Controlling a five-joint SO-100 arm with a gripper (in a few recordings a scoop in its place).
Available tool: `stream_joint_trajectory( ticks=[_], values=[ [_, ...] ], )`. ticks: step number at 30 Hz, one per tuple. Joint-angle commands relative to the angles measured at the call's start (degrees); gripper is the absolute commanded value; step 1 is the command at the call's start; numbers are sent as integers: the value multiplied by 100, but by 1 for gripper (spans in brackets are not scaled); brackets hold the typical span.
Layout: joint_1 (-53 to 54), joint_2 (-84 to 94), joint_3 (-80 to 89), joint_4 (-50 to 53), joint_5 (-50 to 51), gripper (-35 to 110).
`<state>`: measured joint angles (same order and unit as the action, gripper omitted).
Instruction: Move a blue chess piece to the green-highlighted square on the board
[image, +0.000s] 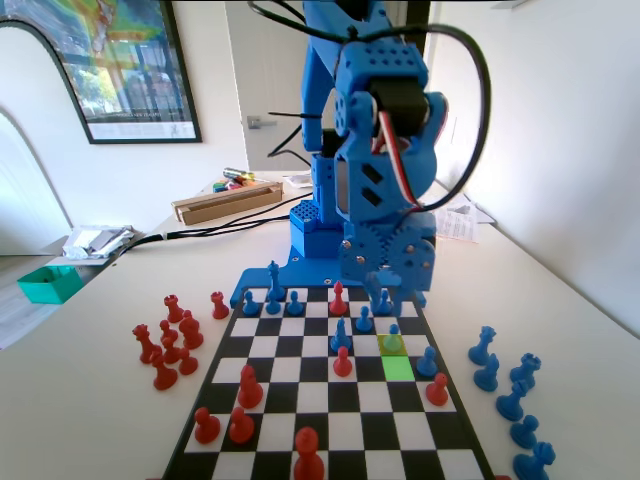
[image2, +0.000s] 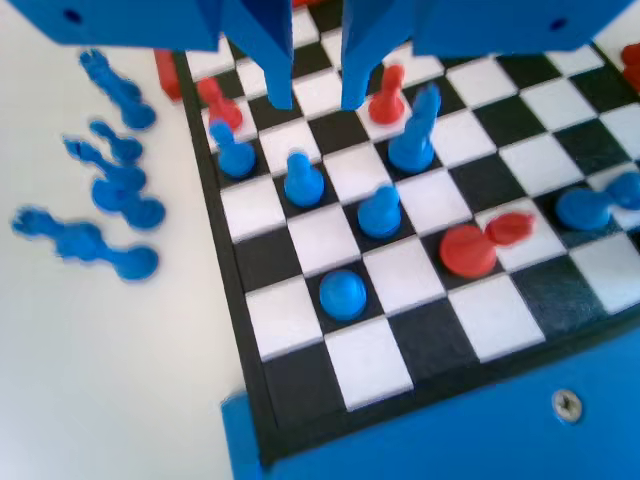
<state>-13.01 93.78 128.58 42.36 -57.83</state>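
Note:
A small blue pawn (image: 393, 336) stands on the olive-yellow square, one square farther from the camera than the green-highlighted square (image: 398, 367), near the right side of the board (image: 300, 430). The green square is bare. My gripper (image: 379, 293) hangs over the far rows, behind and above that pawn. In the wrist view the same pawn (image2: 303, 181) stands just below my gripper (image2: 316, 100), whose jaws are open with nothing between them. The picture is blurred.
More blue pawns (image2: 380, 211) (image2: 343, 293) (image2: 236, 155) and a taller blue piece (image2: 415, 135) crowd around the pawn. Red pawns (image: 342, 362) (image: 437, 388) stand close to the green square. Taken blue pieces (image: 510, 395) lie right of the board, red ones (image: 170, 340) left.

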Motion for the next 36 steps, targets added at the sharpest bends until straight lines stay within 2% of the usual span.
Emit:
stream_joint_trajectory(
  ticks=[1, 23, 36],
  values=[
    [-123, 9, -176, 53, 9, 11],
    [-308, -765, -835, -53, 79, 11],
    [-281, -967, -527, -281, -97, 13]
  ],
)
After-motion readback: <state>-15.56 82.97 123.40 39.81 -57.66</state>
